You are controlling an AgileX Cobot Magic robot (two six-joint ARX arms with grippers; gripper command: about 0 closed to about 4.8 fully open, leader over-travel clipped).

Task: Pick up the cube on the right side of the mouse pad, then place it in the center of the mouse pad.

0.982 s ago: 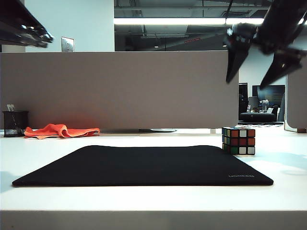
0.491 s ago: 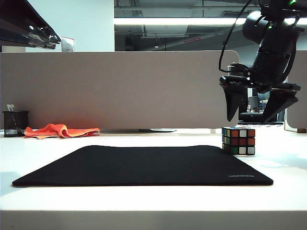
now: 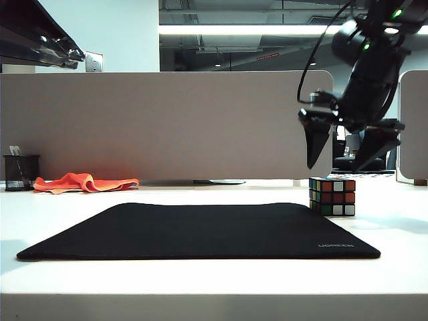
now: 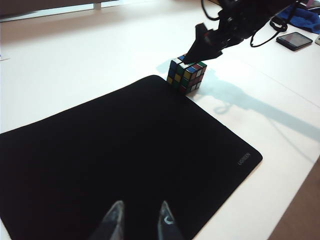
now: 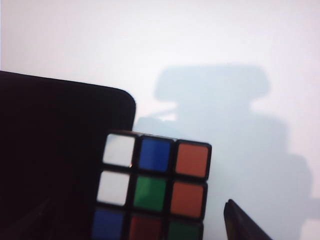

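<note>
We see the cube (image 3: 332, 196) on the white bench (image 3: 214, 274) at right of frame, touching the mouse pad (image 3: 200, 231) far right corner, right end effector (image 3: 342, 160) released, fingers spread just above it, left end effector (image 4: 136, 222) released over the pad's near edge

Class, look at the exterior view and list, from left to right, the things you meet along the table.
Pen cup → orange cloth → mouse pad → cube, with the right arm's open tool hanging just above it.
</note>
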